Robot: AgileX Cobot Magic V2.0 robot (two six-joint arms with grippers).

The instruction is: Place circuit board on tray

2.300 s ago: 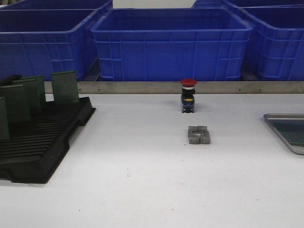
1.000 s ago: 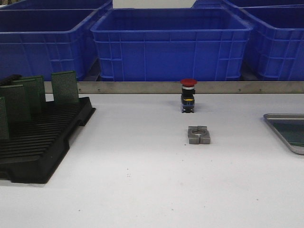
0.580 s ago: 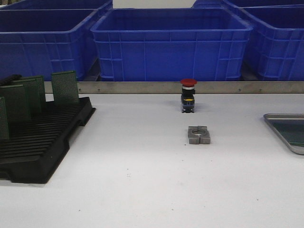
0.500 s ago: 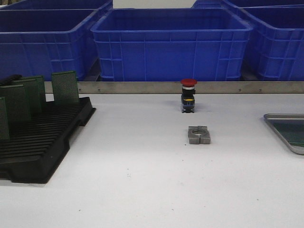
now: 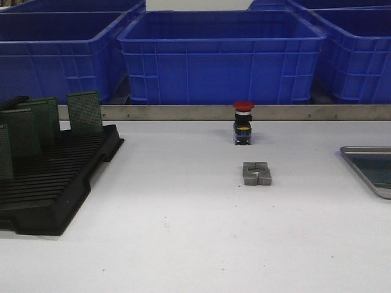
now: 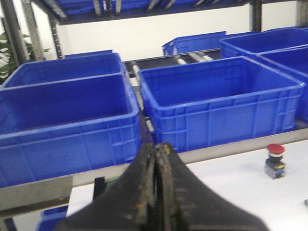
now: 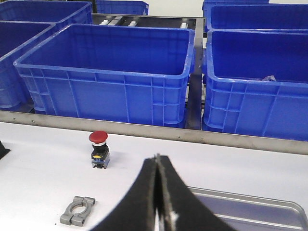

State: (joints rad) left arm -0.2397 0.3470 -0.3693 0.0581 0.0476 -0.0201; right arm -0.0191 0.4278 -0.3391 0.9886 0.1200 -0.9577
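Behind the white table [image 5: 183, 232], along its far edge, we see a row of big blue plastic crates [image 5: 220, 58], open-topped and standing past a metal strip that borders the surface. On the left part of the table sits a black slotted plastic rack [image 5: 52, 183], and several green perforated circuit boards [image 5: 84, 112] stand upright in its far slots, none of them gripped. At the right edge of the front view we see part of the shallow silver-grey metal tray with a raised rim [image 5: 351, 157], well apart from the rack; in the right wrist view the tray [image 7: 269, 199] lies just beyond that arm's fingers, and a dark green sheet seems to lie in it, though we cannot tell what it is. Near the middle of the table stands a small black push button with a red mushroom cap [image 5: 243, 124], and just in front of it lies a small grey metal clamp block with a round hole [image 5: 256, 173]. We see the left end effector [image 6: 158, 192] pressed together with nothing between its fingers, raised above the table near the rack's side. The right end effector [image 7: 157, 192] is likewise pressed together and empty
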